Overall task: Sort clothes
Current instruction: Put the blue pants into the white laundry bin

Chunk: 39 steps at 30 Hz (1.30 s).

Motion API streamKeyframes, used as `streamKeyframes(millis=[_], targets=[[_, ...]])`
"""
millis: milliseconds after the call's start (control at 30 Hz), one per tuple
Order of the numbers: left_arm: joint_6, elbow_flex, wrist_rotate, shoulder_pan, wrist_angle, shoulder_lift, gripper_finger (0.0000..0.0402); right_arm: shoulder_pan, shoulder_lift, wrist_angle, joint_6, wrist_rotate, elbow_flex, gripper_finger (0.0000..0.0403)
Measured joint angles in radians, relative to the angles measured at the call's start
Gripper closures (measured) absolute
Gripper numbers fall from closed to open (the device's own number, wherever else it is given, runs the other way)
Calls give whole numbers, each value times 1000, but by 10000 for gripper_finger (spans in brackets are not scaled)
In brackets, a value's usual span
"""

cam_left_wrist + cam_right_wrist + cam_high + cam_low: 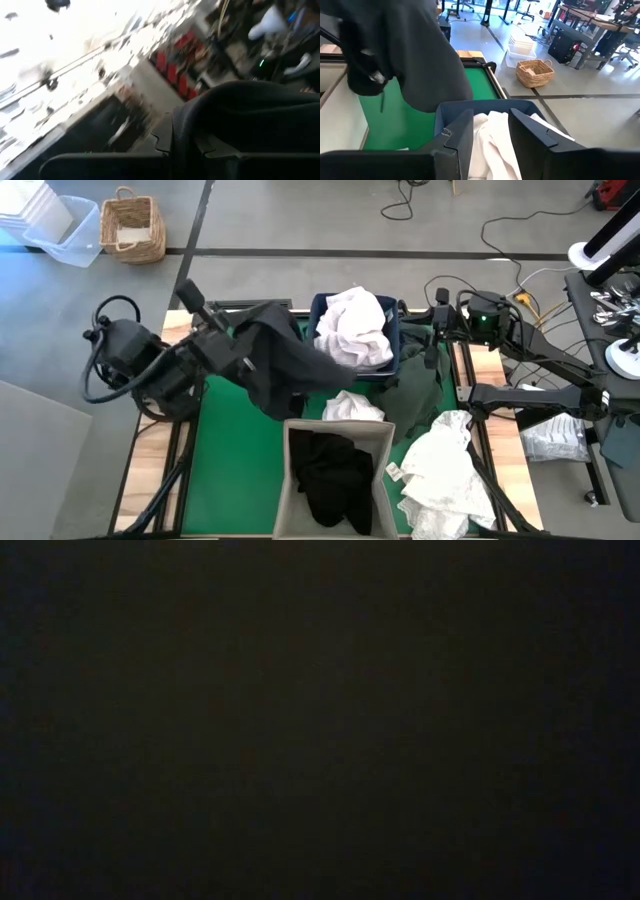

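While the high view shows the left gripper (243,350) clamped on a charcoal garment (285,365) that hangs between the navy bin (397,345) of whites and the beige bin (290,470) of darks, its trailing hem could snag the navy rim or drop there. In the left wrist view that garment (250,125) drapes over the fingers. In the right wrist view the right gripper (491,131), partly open, holds nothing over the white garment (492,145); 1 arm could foul the other.
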<state>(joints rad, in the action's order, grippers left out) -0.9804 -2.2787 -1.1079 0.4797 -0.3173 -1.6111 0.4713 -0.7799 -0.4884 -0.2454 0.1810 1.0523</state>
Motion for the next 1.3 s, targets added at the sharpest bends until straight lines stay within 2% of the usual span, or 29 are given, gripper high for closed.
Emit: streamKeyframes(millis=[300,500,800,933,1100,1300], targets=[[-124,0,170,-2,134,-2,401,0,0,7,10,0,0,270],[-134,0,289,-2,213,-2,401,0,0,42,10,0,1,278],[-96,0,569,-12,401,-6,401,0,-2,60,26,0,1,292],[-43,0,647,-31,492,-6,401,0,-3,60,28,0,1,296],[121,0,758,-52,553,-6,401,0,-9,58,49,0,1,292],[248,0,807,-58,618,-6,401,0,-9,45,65,0,1,283]])
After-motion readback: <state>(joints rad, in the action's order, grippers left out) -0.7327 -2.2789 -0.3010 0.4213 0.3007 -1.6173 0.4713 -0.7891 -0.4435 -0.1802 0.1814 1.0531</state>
